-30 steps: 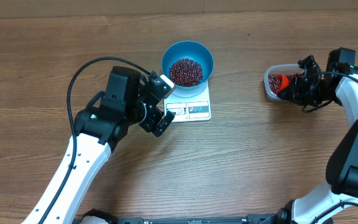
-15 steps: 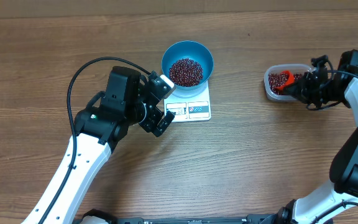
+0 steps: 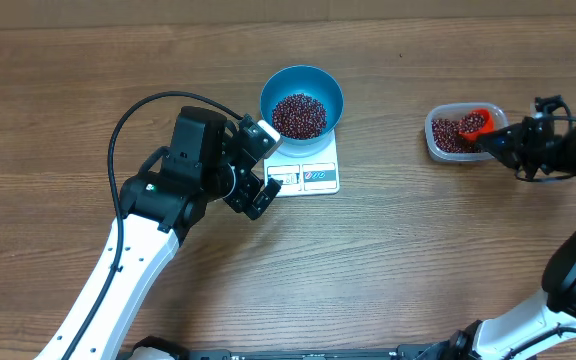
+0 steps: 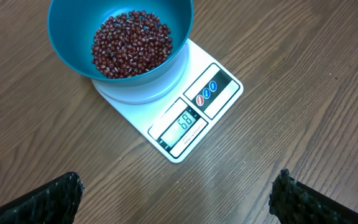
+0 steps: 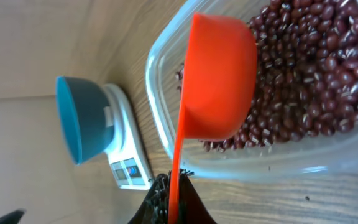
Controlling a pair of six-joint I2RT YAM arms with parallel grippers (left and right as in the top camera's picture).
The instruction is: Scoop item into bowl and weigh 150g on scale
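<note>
Beans are heaped in the bowl, which is seated on the scale near the middle of the table. More beans are held in the tub, well apart on the robot's right. The scoop is poised over the tub's near wall with its cup above the beans; its inside is shown from overhead, so it can be told that it is loaded. Its handle is clamped in the fully closed right gripper. The handle's long axis is aligned roughly from the gripper through the tub toward the bowl, so the bowl would be reached by a carry to the robot's left along that line. The left gripper is spread wide and empty just beside the scale. It is the nearer arm to the bowl, yet the transfer is judged to fall to the right.
</note>
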